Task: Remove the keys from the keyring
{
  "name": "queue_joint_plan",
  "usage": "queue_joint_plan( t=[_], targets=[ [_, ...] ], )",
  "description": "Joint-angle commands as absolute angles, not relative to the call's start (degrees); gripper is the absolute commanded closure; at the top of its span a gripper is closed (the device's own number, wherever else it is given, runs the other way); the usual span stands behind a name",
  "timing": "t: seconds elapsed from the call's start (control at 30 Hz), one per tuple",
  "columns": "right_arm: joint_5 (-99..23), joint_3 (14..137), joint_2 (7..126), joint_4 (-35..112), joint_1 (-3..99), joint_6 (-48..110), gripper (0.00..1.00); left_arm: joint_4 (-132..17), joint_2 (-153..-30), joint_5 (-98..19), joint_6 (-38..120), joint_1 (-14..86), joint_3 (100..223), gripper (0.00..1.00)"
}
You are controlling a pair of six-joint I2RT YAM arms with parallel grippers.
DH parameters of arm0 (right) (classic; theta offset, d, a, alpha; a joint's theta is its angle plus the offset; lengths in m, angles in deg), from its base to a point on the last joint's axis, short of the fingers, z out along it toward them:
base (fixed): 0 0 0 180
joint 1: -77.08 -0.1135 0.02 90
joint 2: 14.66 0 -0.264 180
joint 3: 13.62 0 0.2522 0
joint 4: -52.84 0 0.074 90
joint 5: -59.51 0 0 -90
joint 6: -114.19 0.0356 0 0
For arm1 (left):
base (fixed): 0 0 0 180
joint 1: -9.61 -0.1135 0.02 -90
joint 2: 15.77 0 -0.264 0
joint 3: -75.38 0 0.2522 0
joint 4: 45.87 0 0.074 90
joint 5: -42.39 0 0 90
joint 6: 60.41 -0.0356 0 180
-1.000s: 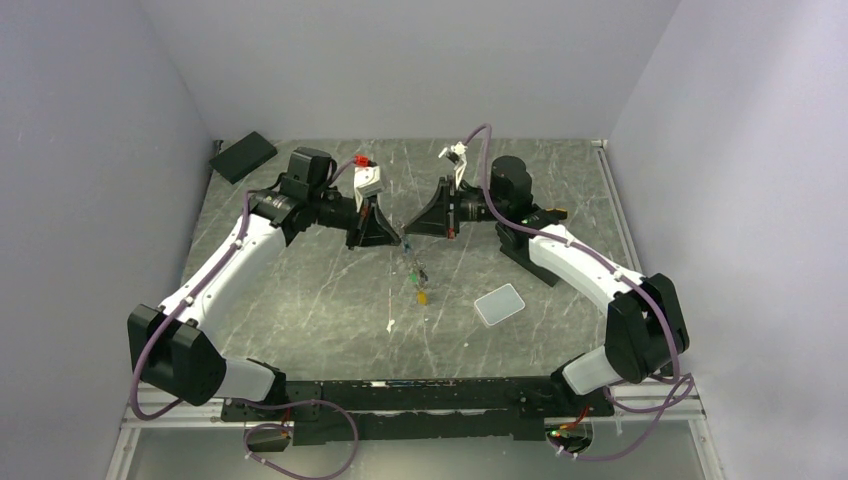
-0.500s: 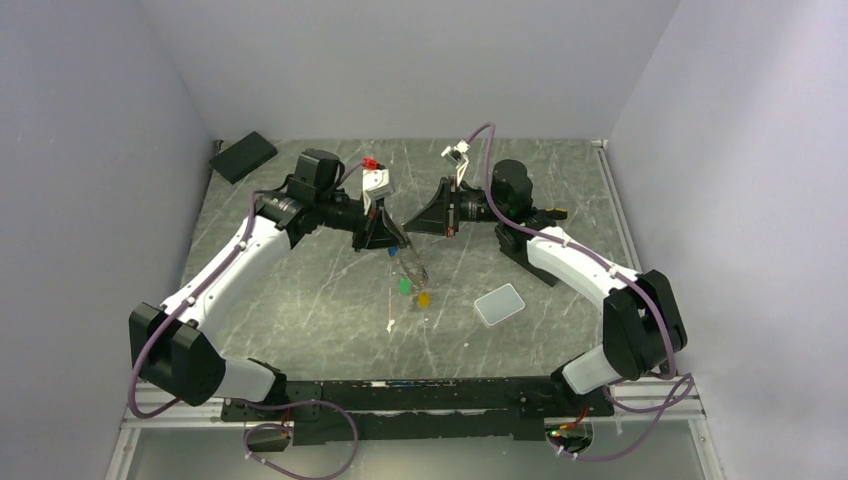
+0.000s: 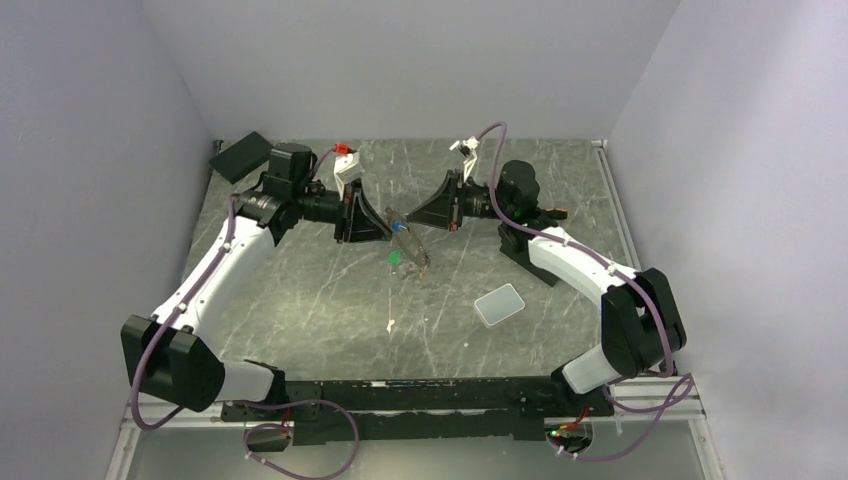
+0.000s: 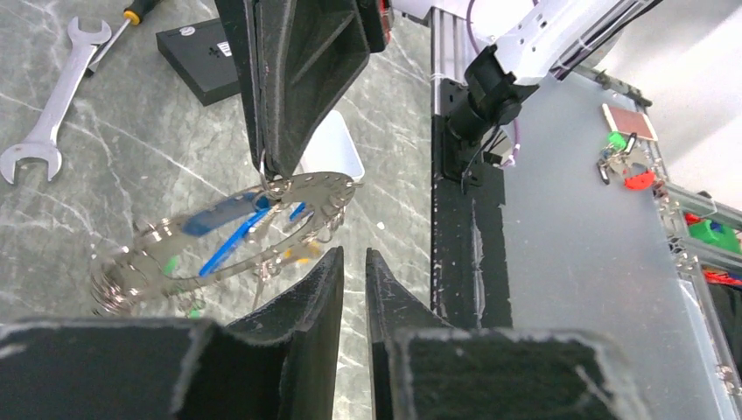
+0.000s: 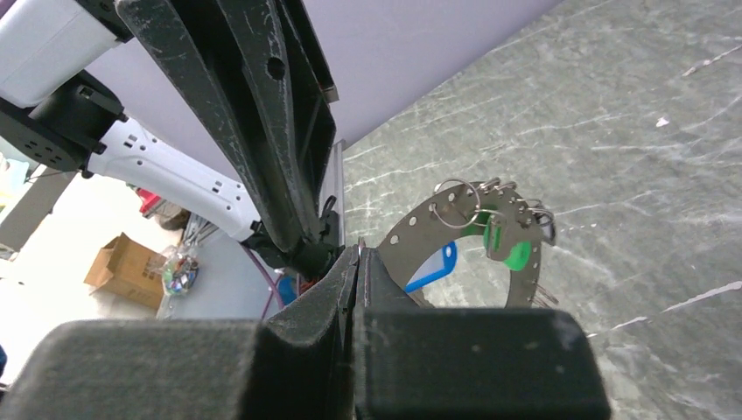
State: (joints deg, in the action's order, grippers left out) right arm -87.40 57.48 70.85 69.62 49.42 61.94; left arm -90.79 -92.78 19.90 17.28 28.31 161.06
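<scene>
The keyring (image 3: 408, 250), a flat perforated metal ring, hangs in the air between my two grippers. Small silver keys (image 5: 529, 217) and blue (image 5: 433, 267) and green (image 5: 516, 254) tags hang from it. My right gripper (image 5: 359, 254) is shut on the ring's edge (image 5: 416, 232). In the left wrist view its fingers (image 4: 289, 87) pinch the ring's far side (image 4: 319, 185). My left gripper (image 4: 353, 254) stands just to the left of the ring's near edge, its jaws a narrow gap apart with nothing between them. From above, the left gripper (image 3: 386, 232) is left of the ring and the right gripper (image 3: 410, 224) is above it.
A silver wrench (image 4: 48, 105), a screwdriver (image 4: 131, 13) and a black box (image 4: 197, 61) lie beyond the ring by the right arm. A grey rounded square pad (image 3: 499, 304) lies at front right. A black pad (image 3: 243, 155) sits at the far left corner.
The ring, which hung down towards the table a second ago, is now lifted and swung towards level. The left arm moved left and back. The right gripper shifted slightly right.
</scene>
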Motion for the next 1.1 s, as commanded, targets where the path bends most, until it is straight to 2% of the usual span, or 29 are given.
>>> queue_joint_plan(
  t=[0.0, 0.57, 1.07],
  targets=[
    [-87.48, 56.68, 69.08, 78.50, 49.82, 63.34, 1.00, -84.63, -90.64, 23.99, 24.50, 27.28, 159.90, 0.80],
    [-88.07, 55.42, 69.74, 84.80, 48.75, 66.99, 1.00, -70.67, -92.76, 23.31, 37.87, 27.27, 155.86, 0.75],
    [-87.82, 55.95, 71.97, 87.53, 47.31, 68.90, 1.00, -63.13, -93.79, 25.08, 43.15, 27.34, 153.97, 0.73]
  ],
)
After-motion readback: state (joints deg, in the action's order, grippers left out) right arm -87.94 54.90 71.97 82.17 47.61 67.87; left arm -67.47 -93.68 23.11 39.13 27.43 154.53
